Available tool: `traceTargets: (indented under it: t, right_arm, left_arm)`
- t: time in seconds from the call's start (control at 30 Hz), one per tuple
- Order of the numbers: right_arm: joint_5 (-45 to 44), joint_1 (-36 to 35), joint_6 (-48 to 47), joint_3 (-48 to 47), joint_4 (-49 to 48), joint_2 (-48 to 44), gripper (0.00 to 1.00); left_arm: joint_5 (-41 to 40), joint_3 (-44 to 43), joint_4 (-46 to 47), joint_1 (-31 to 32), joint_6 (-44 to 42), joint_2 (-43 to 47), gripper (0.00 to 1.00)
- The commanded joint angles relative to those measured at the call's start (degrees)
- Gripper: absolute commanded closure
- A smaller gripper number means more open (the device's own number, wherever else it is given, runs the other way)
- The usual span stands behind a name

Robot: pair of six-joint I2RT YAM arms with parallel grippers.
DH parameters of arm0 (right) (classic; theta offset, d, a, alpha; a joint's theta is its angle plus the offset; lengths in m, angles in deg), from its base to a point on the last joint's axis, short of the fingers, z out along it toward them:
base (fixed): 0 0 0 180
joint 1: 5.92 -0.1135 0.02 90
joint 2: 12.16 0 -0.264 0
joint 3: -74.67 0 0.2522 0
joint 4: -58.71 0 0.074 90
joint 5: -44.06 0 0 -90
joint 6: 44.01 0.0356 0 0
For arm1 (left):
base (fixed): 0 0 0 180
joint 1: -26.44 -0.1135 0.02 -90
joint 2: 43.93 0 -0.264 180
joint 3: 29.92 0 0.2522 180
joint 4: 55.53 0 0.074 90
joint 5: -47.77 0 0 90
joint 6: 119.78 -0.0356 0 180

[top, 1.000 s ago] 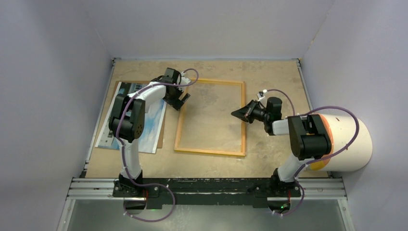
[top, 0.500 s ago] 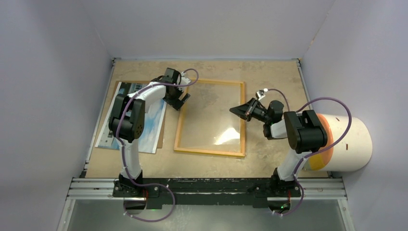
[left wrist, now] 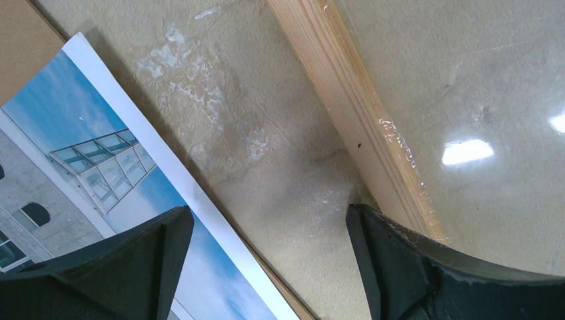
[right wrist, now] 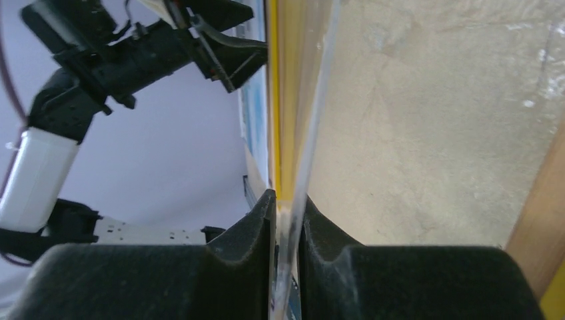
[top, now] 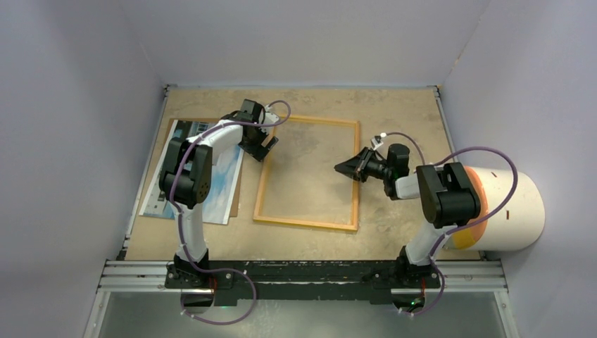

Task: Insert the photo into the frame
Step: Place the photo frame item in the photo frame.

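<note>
A thin rectangular picture frame (top: pixel 306 224) of pale, grained wood, with a sliver of bright yellow showing at its edge, lies flat at the middle of the tan, rough, scuffed worktop (top: pixel 401 113). A glossy rectangular photo (top: pixel 220 186) shows a white building with glass panels under a blue sky inside a white border. It lies picture-side up along the worktop's left edge. It rests on a flat brown backing board (left wrist: pixel 16 47), near the frame's left bar but not touching it.

The left gripper (top: pixel 265 150) hangs over the bare strip of worktop between the photo and the frame's far-left corner. Its smooth black fingers are spread wide and hold nothing.

The right gripper (top: pixel 340 167) reaches across the frame's right bar. Its fingers are almost together, with the edge of a thin, clear, shiny pane (right wrist: pixel 313 100) between them. Whether they press on the pane cannot be told.
</note>
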Motion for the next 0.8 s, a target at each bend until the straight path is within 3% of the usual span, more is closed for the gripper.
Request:
traceTargets:
  t: [0.0,0.13,0.27,0.4,0.47,0.6,0.77]
  right_arm:
    - [-4.2,-1.4,-13.2,-4.9,20.4,-5.8,0.76]
    - [-7.4,-1.9,-18.4,-8.3,29.7,-7.6,0.62]
    - [-8.3,-3.1,-19.8,-9.8,32.7,-7.3,0.55]
    - [-12.0,-4.8,-23.7,-13.0,40.2,-6.7,0.35]
    - [-15.1,-5.6,-26.5,-14.9,45.2,-6.9,0.15]
    - [-21.9,-7.3,-31.3,-18.6,54.0,-7.4,0.02]
    - [-28.9,-8.8,-34.0,-20.8,60.9,-7.9,0.01]
  left_arm:
    - [2.6,2.1,-1.6,0.9,0.0,-0.4,0.07]
    - [2.6,2.3,-1.4,0.9,0.0,-0.3,0.07]
    - [2.6,2.5,-1.3,0.9,0.0,-0.2,0.07]
    - [2.1,2.6,-1.3,0.9,-0.2,0.1,0.07]
    - [2.1,2.6,-1.3,0.7,-0.3,0.2,0.07]
    - [2.3,2.6,-1.3,0.3,-0.5,0.2,0.07]
    - [2.4,3.0,-1.2,0.2,-0.6,0.2,0.07]
